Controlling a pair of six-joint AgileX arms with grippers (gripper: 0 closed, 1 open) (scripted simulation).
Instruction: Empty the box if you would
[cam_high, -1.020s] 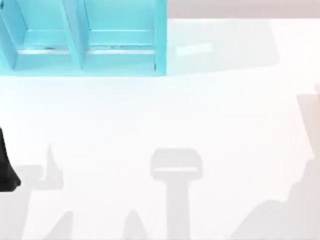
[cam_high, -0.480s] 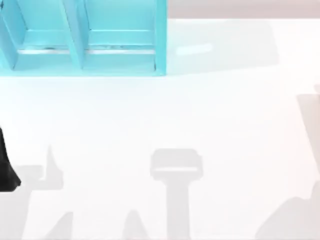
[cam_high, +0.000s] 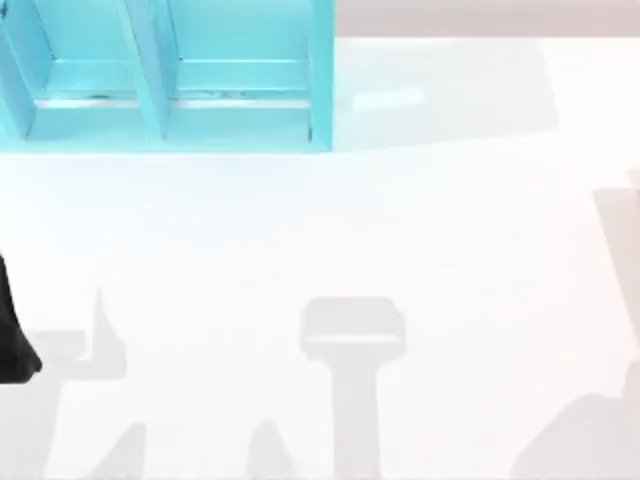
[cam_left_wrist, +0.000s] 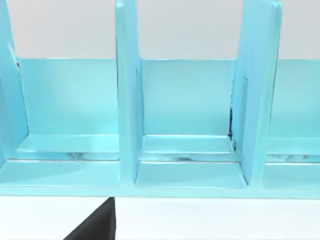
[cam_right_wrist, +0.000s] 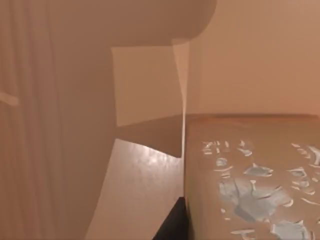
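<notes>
Box approach in hand; nothing removed yet.
Right wrist view looks into a brown box (cam_right_wrist: 150, 150) beside an inner item (cam_right_wrist: 250, 180); its place on the counter (cam_high: 400, 220) cannot be told. Blue shelf rack (cam_high: 170, 80) occupies the far-left corner. Jaws' state: cannot tell. Next: grip the contents.
</notes>
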